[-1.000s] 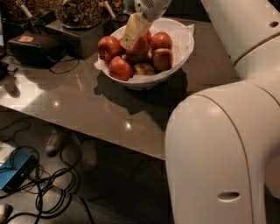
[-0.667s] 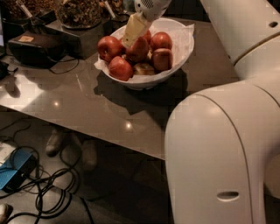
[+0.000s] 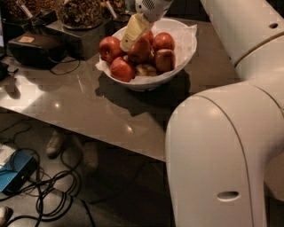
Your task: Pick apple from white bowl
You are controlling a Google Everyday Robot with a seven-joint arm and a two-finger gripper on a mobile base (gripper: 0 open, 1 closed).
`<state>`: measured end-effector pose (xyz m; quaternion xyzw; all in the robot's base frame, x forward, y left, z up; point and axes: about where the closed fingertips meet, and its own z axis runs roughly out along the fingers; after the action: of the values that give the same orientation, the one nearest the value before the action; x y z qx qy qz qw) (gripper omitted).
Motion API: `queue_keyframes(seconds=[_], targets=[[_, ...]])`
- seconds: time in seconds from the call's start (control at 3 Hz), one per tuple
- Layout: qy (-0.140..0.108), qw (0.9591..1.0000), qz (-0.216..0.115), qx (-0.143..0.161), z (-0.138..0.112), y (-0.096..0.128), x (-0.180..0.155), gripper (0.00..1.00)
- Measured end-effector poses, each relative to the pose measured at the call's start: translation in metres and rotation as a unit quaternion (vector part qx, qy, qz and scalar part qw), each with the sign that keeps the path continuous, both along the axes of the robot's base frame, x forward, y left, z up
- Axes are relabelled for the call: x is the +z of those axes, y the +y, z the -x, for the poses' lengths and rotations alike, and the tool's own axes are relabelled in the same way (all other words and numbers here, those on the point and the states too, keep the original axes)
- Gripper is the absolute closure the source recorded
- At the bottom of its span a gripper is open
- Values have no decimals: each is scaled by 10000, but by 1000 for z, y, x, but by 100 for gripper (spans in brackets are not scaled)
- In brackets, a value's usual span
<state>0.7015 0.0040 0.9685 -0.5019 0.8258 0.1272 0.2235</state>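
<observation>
A wide white bowl lined with crinkled white paper sits on the dark table at the top centre. Several red apples lie in it, with a paler one low in the middle. My gripper reaches down into the bowl from the top edge. Its pale yellowish tip lies against the left side of a dark red apple in the middle of the pile. Other apples sit to the left, front left and right.
My own white arm and base fill the right half of the view. A black box with a cable and containers of snacks stand at the table's back left. Cables and a blue device lie on the floor below.
</observation>
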Motion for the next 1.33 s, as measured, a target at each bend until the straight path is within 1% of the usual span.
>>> queue_keyframes(seconds=[0.33, 0.67, 1.0, 1.33], targets=[[11, 10000, 46, 9, -5, -7, -15, 0], [38, 10000, 32, -3, -5, -11, -21, 0], [74, 10000, -1, -28, -5, -15, -26, 18], [87, 10000, -13, -34, -5, -16, -25, 33]])
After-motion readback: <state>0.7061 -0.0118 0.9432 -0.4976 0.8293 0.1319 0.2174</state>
